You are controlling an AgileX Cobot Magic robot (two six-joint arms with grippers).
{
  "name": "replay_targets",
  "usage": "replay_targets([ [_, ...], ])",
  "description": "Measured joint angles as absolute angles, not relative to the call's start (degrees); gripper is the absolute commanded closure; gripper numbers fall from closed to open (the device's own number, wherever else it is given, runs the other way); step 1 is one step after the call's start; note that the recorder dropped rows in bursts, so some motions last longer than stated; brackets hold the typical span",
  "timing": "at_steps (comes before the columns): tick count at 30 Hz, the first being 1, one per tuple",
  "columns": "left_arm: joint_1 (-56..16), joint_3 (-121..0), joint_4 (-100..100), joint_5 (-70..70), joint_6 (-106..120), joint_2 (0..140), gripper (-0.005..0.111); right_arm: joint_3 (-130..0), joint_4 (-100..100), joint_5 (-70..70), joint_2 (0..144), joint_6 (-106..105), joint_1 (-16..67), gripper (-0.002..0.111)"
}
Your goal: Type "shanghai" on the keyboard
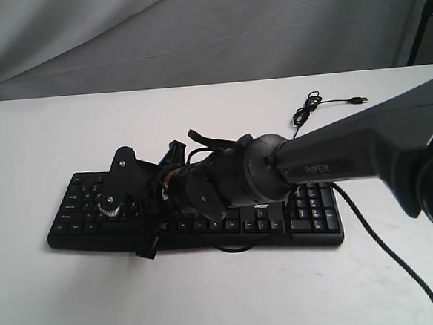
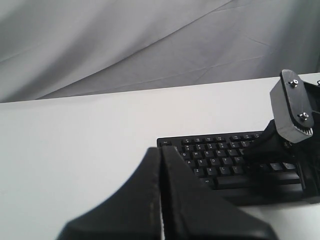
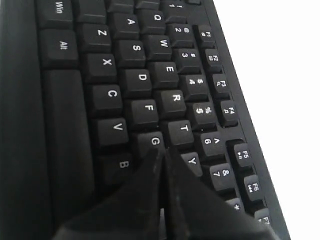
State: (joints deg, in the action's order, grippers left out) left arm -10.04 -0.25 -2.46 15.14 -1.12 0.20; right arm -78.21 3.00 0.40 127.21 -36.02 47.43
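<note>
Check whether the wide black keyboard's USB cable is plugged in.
Unplugged: the thin black cable ends in a bare plug on the white table.

Keyboard on the bench, right end effector over its letter keys.
The cable coils behind the keyboard's right end; the left end effector hangs over the bench, off the keyboard.

Black keyboard with white key legends, white table, plain grey backdrop, black cable
</note>
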Motion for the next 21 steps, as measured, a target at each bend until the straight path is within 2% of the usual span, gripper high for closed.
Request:
replay_targets([
  [5, -10.0, -0.2, -2.5, 15.1, -1.1, 0.2, 0.107, -78.3, 3.0, 0.4, 126.2, -36.1, 47.4, 0.108],
  [11, -10.0, -0.2, -2.5, 15.1, -1.1, 0.2, 0.107, -84.4, 2.7, 1.8, 125.4, -36.4, 49.2, 0.108],
  [21, -10.0, -0.2, -2.5, 15.1, -1.1, 0.2, 0.107, -96.5, 2.7, 5.1, 134.2, -36.6, 52.5, 0.108],
])
